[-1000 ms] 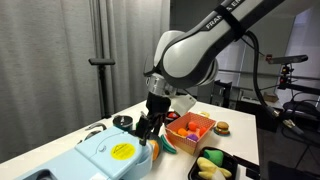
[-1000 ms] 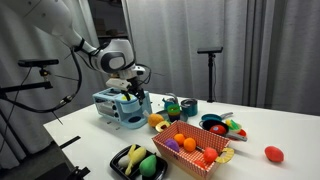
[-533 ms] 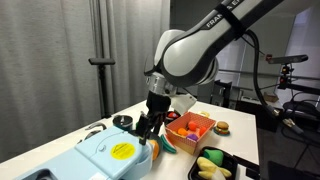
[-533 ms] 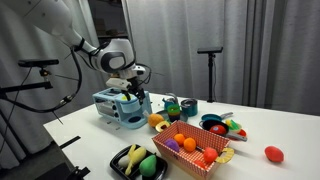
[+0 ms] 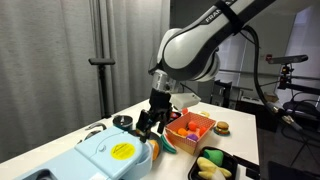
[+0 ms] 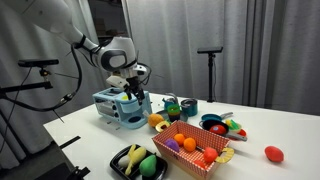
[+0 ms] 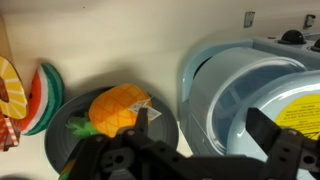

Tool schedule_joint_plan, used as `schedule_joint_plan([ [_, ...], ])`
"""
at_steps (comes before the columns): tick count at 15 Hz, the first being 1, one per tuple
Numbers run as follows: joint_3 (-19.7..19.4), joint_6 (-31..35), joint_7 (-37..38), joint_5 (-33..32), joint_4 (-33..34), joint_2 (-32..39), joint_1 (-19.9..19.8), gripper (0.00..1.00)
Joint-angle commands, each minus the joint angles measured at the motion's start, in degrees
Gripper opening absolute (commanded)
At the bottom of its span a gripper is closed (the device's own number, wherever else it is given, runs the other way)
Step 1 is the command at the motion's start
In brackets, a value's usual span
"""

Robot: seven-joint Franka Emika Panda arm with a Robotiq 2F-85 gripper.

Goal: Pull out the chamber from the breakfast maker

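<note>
The light-blue breakfast maker [image 5: 105, 158] stands at the table's end; it shows in both exterior views [image 6: 113, 108]. Its round chamber with a yellow label [image 5: 122, 151] sits in its top, and appears as a pale ring in the wrist view [image 7: 235, 100]. My gripper [image 5: 150, 122] hangs just over the maker's edge nearest the fruit, also in an exterior view [image 6: 131, 97]. In the wrist view the gripper [image 7: 205, 125] is open and empty; the jaws straddle the maker's rim, one over the plate, one over the lid.
A toy pineapple [image 7: 118, 108] lies on a dark plate [image 7: 75, 150] beside the maker, with a watermelon slice [image 7: 45, 95] further off. An orange basket of fruit [image 6: 190, 148], a black tray [image 6: 138, 162], a bowl [image 6: 222, 127] and a red tomato [image 6: 274, 153] are on the table.
The gripper has stayed almost in place over the maker. The gripper stays open; the maker has not moved.
</note>
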Motion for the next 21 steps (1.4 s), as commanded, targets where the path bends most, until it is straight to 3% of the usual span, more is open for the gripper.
schedule_joint_plan([
  [1, -0.3, -5.3, 5.3, 0.1, 1.2, -1.4, -0.6, 1.00],
  [9, -1.7, -9.7, 14.6, -9.9, 1.7, -1.3, 0.2, 1.00],
  [13, -0.5, -1.3, 9.1, -6.3, -0.2, -0.7, -0.3, 1.00],
  [21, 0.5, 0.4, 3.9, 0.0, -0.8, 1.8, -0.8, 1.00],
])
